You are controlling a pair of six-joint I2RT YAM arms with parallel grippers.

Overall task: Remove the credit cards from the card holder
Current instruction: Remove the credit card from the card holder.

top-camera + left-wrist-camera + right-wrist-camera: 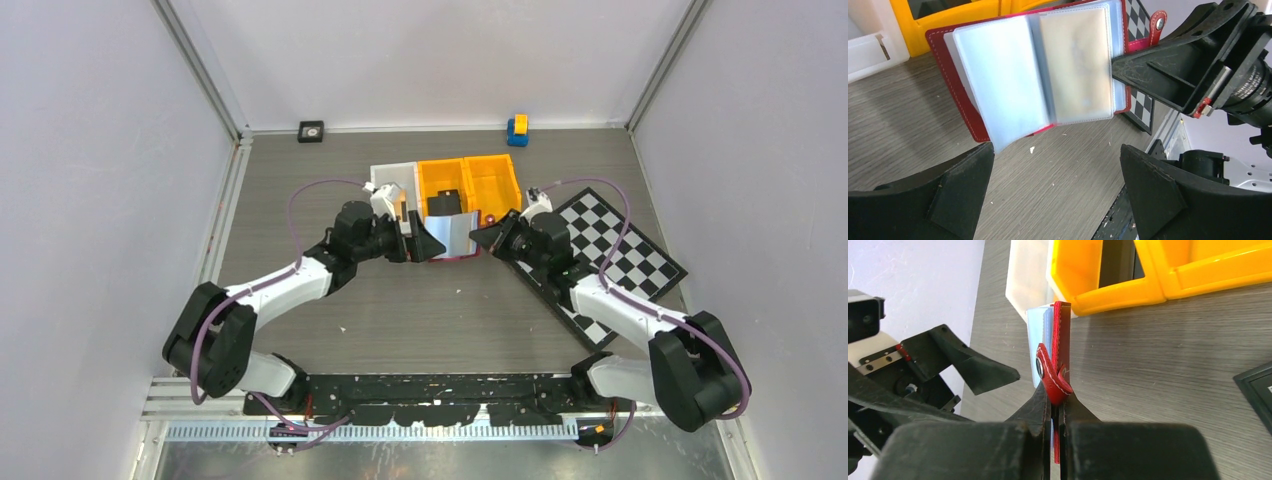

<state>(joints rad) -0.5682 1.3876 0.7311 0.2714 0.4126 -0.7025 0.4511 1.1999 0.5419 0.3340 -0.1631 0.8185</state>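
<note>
red card holder (1033, 75) open — tan card (1075, 65) inside

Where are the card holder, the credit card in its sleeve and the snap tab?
card holder (957, 75), left wrist view, red cover's left border.
credit card (1075, 65), left wrist view, middle of its tan face.
snap tab (1054, 382), right wrist view, its curved red strap.

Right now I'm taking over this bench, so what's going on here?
The right tool is shut on the edge of the red card holder, holding it upright and spread open. The left tool, jaws wide, faces its clear sleeves. One tan credit card shows inside a sleeve; none visibly out yet.
</note>
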